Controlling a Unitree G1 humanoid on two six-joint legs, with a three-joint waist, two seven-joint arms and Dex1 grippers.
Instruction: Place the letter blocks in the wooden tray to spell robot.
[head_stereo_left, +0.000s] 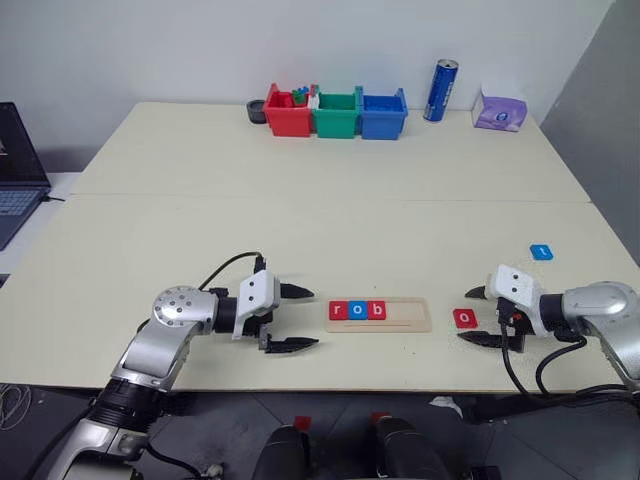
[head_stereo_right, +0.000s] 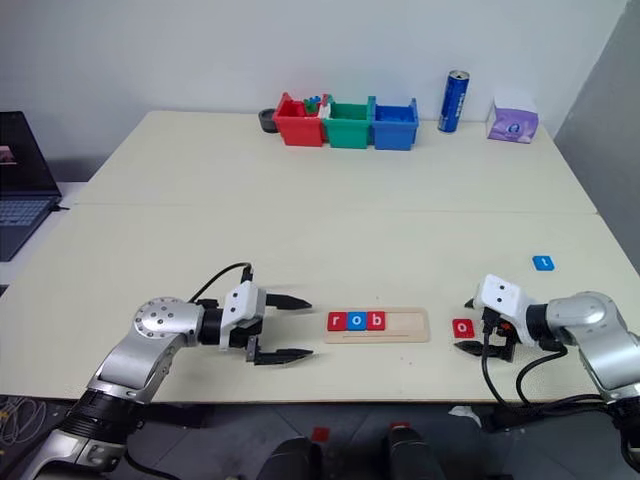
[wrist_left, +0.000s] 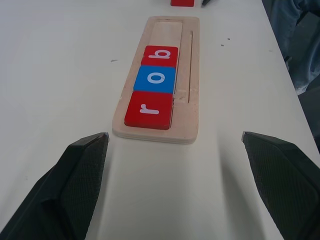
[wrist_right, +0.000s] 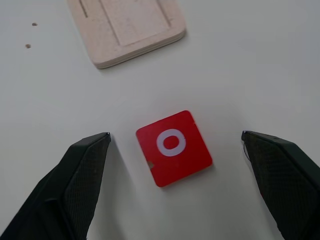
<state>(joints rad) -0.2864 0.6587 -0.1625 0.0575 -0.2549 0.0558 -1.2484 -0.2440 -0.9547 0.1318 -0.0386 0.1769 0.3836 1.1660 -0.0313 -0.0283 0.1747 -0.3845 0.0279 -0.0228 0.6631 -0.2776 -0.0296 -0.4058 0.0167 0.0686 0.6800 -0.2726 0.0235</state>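
Note:
The wooden tray (head_stereo_left: 405, 314) lies near the table's front edge. In its left part sit a red "r" (head_stereo_left: 337, 311), a blue "o" (head_stereo_left: 357, 311) and a red "b" (head_stereo_left: 376, 311). A loose red "o" block (head_stereo_left: 465, 318) lies flat just right of the tray. A blue "t" block (head_stereo_left: 541, 252) lies farther back on the right. My right gripper (head_stereo_left: 463, 315) is open and straddles the red "o" (wrist_right: 173, 147) without touching it. My left gripper (head_stereo_left: 315, 317) is open and empty, just left of the tray (wrist_left: 165, 25) and pointing at it.
Red (head_stereo_left: 287, 115), green (head_stereo_left: 336, 115) and blue (head_stereo_left: 383, 113) bins stand at the back of the table. Right of them are a blue can (head_stereo_left: 440, 90) and a purple tissue pack (head_stereo_left: 499, 110). A laptop (head_stereo_left: 15, 170) sits at the far left.

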